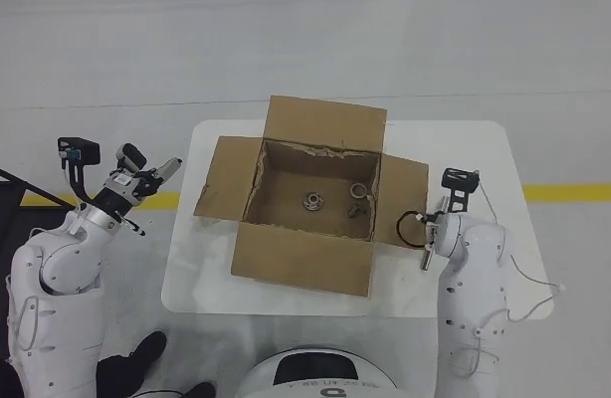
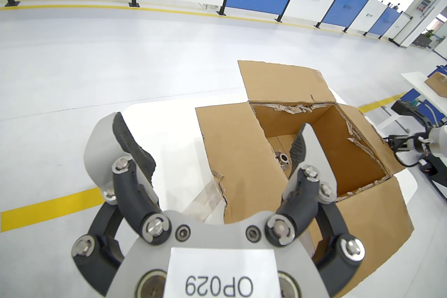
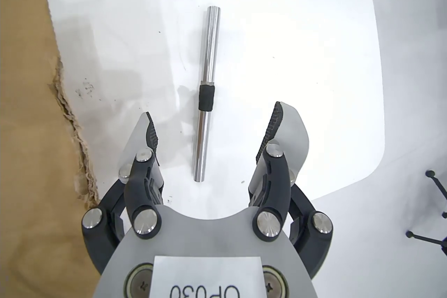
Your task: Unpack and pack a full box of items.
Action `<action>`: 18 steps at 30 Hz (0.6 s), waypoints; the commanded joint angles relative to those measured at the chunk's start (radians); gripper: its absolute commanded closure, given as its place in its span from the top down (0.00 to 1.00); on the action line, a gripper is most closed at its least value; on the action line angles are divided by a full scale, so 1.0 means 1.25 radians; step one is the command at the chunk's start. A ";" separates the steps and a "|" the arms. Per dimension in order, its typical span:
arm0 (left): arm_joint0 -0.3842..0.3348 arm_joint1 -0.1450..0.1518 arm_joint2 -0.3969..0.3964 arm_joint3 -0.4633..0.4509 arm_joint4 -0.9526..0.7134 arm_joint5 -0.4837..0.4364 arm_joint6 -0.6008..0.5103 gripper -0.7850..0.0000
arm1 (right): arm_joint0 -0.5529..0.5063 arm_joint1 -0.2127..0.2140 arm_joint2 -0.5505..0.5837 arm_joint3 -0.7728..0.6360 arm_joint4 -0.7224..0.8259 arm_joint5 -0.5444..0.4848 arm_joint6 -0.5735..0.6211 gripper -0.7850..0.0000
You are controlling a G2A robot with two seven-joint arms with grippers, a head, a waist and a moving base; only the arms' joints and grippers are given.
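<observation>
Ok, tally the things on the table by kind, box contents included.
Cardboard box: 1
Metal rod: 1
Small metal parts inside the box: 3
Total: 5

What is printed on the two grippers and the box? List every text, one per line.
"OP029": white tag on the left gripper, upside down.
"OP030": white tag on the right gripper, upside down, partly cut off at the picture's edge.
No print visible on the box.
</observation>
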 commanded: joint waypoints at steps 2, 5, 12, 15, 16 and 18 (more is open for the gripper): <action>0.000 0.000 0.000 0.000 0.000 0.000 -0.001 1.00 | 0.023 0.000 0.017 0.033 0.074 -0.015 0.030 0.50; 0.000 0.000 0.000 0.000 0.000 0.000 -0.001 1.00 | 0.043 0.005 0.046 0.075 0.129 -0.043 0.036 0.47; 0.000 0.000 0.000 0.000 0.000 0.000 -0.001 1.00 | 0.088 0.016 0.080 0.188 0.137 -0.033 0.020 0.42; 0.000 0.000 0.000 0.000 0.000 0.000 -0.001 1.00 | 0.099 0.019 0.082 0.214 0.128 -0.025 0.015 0.41; 0.000 0.000 0.000 0.000 0.000 0.000 -0.001 1.00 | 0.102 0.020 0.081 0.219 0.127 -0.023 0.015 0.40; 0.000 0.000 0.000 0.000 0.000 0.000 -0.001 1.00 | 0.105 0.021 0.078 0.225 0.125 -0.020 0.013 0.40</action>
